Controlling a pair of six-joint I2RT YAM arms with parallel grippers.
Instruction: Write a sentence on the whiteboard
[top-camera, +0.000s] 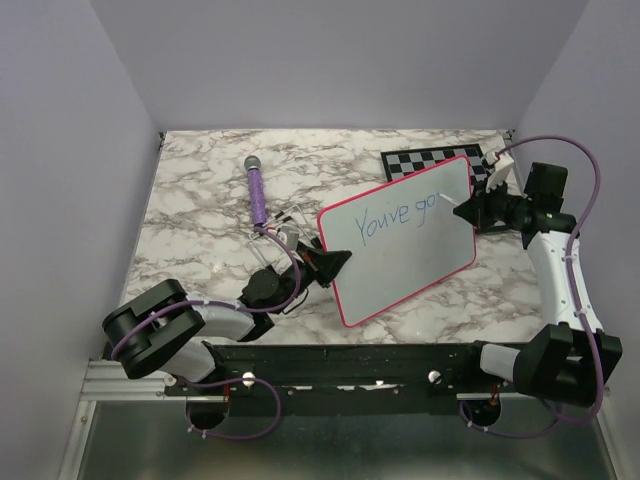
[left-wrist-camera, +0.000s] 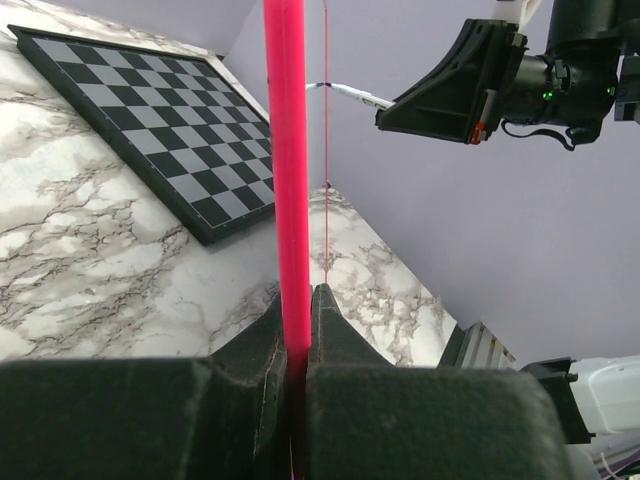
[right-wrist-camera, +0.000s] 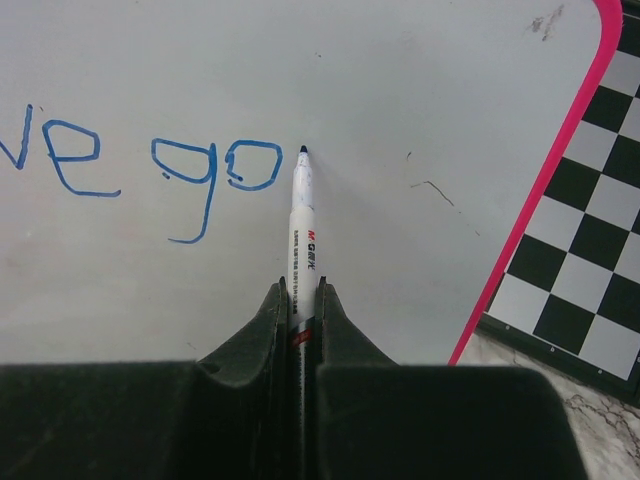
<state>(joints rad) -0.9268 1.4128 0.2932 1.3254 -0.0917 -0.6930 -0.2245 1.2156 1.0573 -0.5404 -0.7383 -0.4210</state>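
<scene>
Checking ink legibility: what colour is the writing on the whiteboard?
The writing is blue; right wrist view shows it best.

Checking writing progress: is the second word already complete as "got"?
No: the sentence ends at "go", with the marker tip just right of the o.

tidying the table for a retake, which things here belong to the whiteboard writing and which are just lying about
In use: whiteboard, blue writing, marker in right gripper, left gripper clamping the whiteboard.
Lying about: chessboard, purple microphone.
</scene>
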